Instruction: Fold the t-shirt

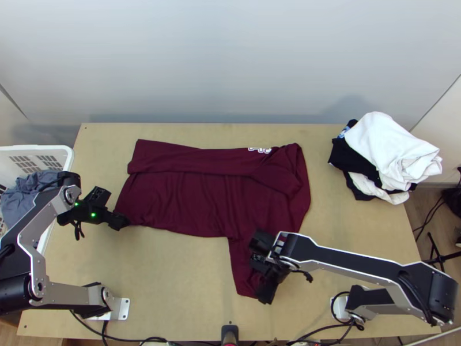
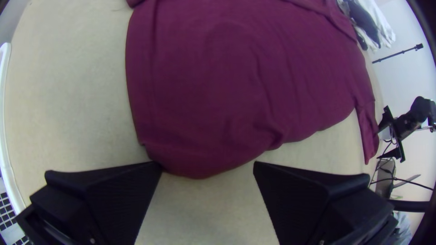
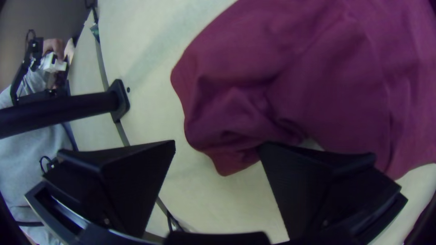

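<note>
Pinching the hem corner (image 1: 127, 218) and sleeve (image 1: 243, 271) through every layer, then lifting both evenly toward the far edge, is looking like the way to do this fold well (the loose sleeve is asking for care). The shirt (image 1: 196, 202) is lying mid-surface (image 1: 173, 277), its far side folded over. The left gripper (image 2: 206, 167) is gaping at the near-left corner, the right gripper (image 3: 218, 145) gaping at the sleeve's end; neither is grasping cloth.

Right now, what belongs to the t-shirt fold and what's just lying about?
Fold:
- maroon cloth t-shirt
- left black two-fingered end effector
- right black two-fingered end effector

Lying about:
- heaped white and black clothes
- white plastic basket
- grey cloth inside
</note>
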Controlling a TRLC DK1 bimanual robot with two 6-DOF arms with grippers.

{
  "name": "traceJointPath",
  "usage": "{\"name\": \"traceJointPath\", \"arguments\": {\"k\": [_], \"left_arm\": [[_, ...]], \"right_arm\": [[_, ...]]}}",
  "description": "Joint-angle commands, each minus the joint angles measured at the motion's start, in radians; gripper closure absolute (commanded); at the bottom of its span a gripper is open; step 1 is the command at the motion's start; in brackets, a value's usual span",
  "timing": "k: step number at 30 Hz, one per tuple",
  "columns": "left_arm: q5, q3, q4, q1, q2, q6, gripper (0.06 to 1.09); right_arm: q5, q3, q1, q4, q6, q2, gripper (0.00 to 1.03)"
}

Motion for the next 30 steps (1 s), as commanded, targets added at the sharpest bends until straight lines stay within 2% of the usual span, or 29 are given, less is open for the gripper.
{"name": "traceJointPath", "arguments": {"k": [1, 4, 6, 9, 11, 12, 15, 21, 30], "left_arm": [[0.000, -0.004, -0.002, -0.006, 0.002, 0.007, 0.11], [0.001, -0.017, -0.005, -0.015, -0.003, 0.003, 0.11], [0.001, -0.023, -0.005, -0.015, -0.009, 0.004, 0.11], [0.001, -0.026, -0.006, -0.017, -0.011, 0.000, 0.12], [0.004, -0.023, -0.006, -0.017, -0.018, -0.007, 0.29], [0.010, -0.020, -0.006, -0.017, -0.025, -0.013, 0.42], [0.033, -0.007, -0.009, -0.018, -0.038, -0.020, 1.06], [0.035, 0.014, -0.016, -0.020, -0.060, -0.065, 1.05], [0.035, 0.140, -0.054, -0.031, -0.067, -0.140, 1.05]], "right_arm": [[0.030, -0.012, 0.023, 0.089, 0.007, 0.054, 0.52], [0.030, -0.022, 0.032, 0.112, 0.007, 0.051, 0.83], [0.030, -0.033, 0.035, 0.123, 0.008, 0.048, 0.97], [0.030, -0.047, 0.034, 0.132, 0.013, 0.035, 0.99], [0.040, -0.056, 0.034, 0.136, 0.019, 0.022, 0.99], [0.050, -0.059, 0.034, 0.136, 0.020, 0.017, 0.99], [0.056, -0.068, 0.026, 0.136, 0.027, -0.006, 0.99], [0.081, -0.076, -0.020, 0.141, 0.047, -0.044, 0.99], [0.112, -0.005, -0.246, 0.086, 0.031, -0.161, 0.99]]}}
